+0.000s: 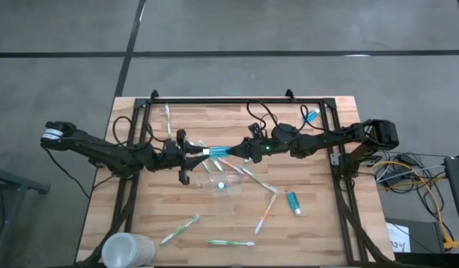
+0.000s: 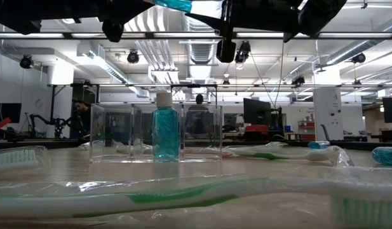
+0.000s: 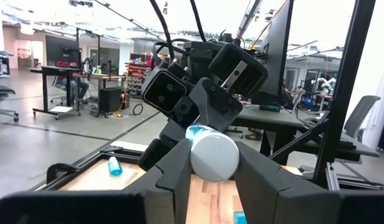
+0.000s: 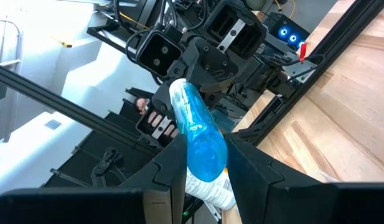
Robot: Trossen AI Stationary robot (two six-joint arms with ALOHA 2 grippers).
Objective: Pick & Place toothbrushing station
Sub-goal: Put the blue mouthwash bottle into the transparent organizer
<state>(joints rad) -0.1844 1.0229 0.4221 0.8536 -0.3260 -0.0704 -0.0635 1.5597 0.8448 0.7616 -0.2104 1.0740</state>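
Lying nearest, low view: a wrapped green toothbrush (image 2: 183,194) stretches across the near edge of the surface (image 2: 202,166).
Station: the toothbrushing station (image 2: 155,132), a clear compartmented holder, stands upright behind it, near the middle of the surface, with one blue bottle (image 2: 166,133) inside; from above it shows only as a faint clear shape (image 1: 216,181).
Left claw: the left claw (image 1: 201,152) hangs above the middle of the surface, its fingers (image 3: 173,171) closed on the white capped end of a blue tube (image 3: 211,152).
Right claw: the right claw (image 1: 230,152) meets it tip to tip, its fingers (image 4: 170,168) clamped on the same blue tube (image 4: 200,140), so both claws hold it in the air above the holder.
Seen from above: loose toothbrushes (image 1: 265,214) scattered over the surface, two other blue tubes (image 1: 293,202) toward the right edge, a frosted cup (image 1: 127,250) at the near left corner.
Seen only low: the bottle's compartment.
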